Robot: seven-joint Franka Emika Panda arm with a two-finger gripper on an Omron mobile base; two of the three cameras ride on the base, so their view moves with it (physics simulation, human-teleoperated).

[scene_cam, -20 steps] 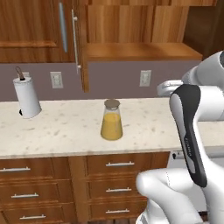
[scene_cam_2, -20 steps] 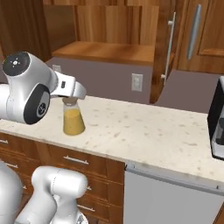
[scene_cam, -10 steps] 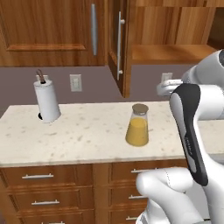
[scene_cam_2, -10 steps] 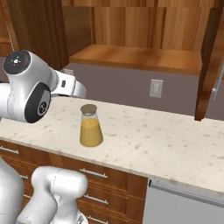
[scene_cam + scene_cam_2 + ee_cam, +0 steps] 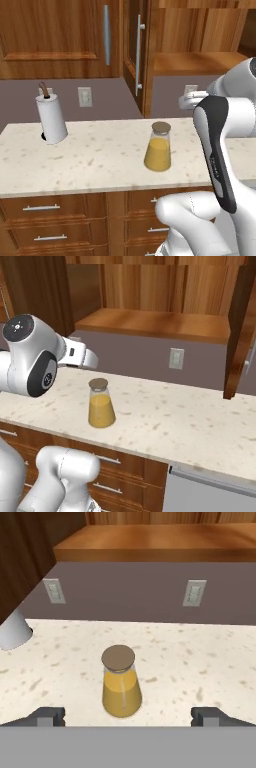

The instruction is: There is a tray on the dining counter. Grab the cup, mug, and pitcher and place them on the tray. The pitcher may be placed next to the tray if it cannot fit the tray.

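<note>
The pitcher (image 5: 158, 147), a clear conical carafe of orange liquid with a round brown lid, stands upright on a narrow speckled counter (image 5: 95, 157) backed by a wall. In the right base view the pitcher (image 5: 100, 404) sits just right of my white arm. In the hand view my gripper (image 5: 128, 716) is open, with one dark fingertip on each side. The pitcher (image 5: 120, 682) stands centred beyond them, apart from both. The tray, cup, mug and dining counter are out of view.
A white paper towel roll (image 5: 51, 119) stands at the counter's left, near the wall. Wooden cabinets with long handles (image 5: 138, 55) hang above, beside an open wooden shelf (image 5: 155, 323). Wall outlets (image 5: 194, 593) sit behind. Drawers (image 5: 45, 207) run below the counter.
The base has moved, so the whole scene has slid right in both base views. The pitcher now sits nearer the arm in the left base view. The gripper stays open.
</note>
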